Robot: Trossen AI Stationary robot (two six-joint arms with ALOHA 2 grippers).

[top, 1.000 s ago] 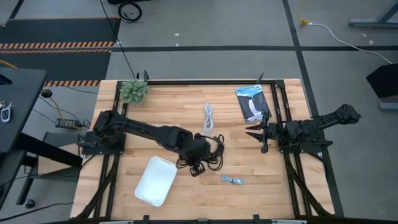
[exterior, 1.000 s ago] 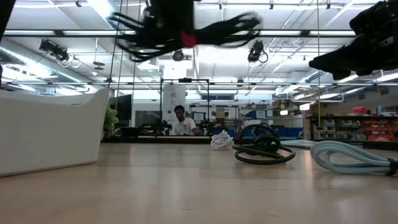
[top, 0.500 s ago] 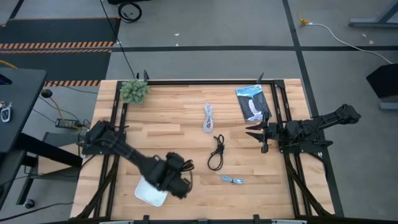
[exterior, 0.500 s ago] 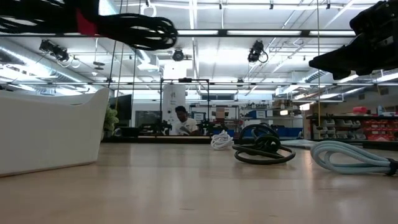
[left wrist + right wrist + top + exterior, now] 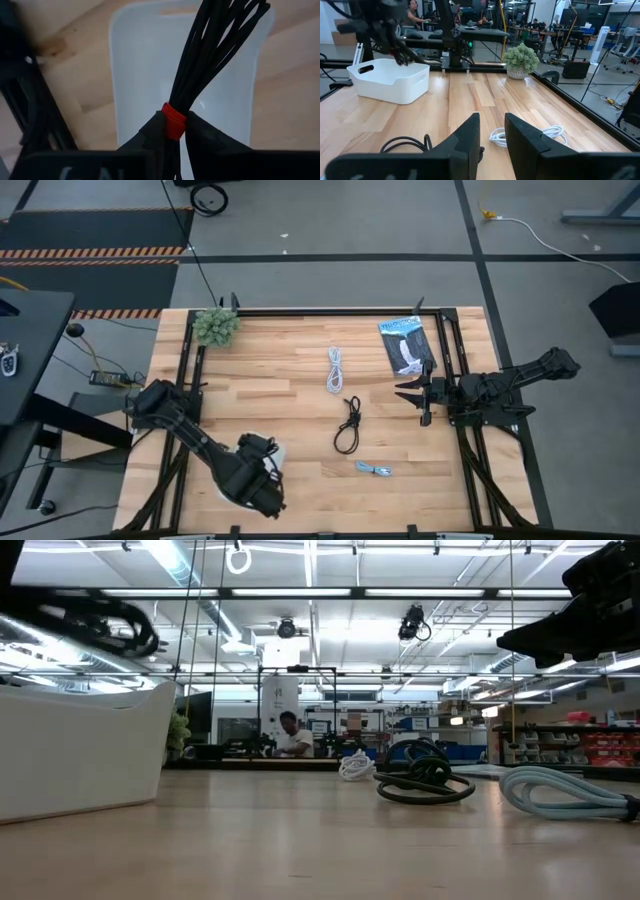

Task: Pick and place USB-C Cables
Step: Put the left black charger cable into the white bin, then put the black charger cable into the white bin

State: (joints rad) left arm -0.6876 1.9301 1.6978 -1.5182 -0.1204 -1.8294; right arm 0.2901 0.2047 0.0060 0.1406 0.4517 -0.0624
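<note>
High view: the left claw [image 5: 262, 478] has swung from mid-tabletop to over the white tray [image 5: 273, 452], its arm stretched low along the near-left edge.

Low view: the red-tied black cable [image 5: 95, 620] now hangs above the tray's wall [image 5: 85, 745].

Left wrist view: claw pinching the bundle at its red tie [image 5: 173, 121], tray directly beneath.

Right wrist view: right claw [image 5: 492, 131] slightly spread, idle; white cable [image 5: 526, 135] just ahead.
</note>
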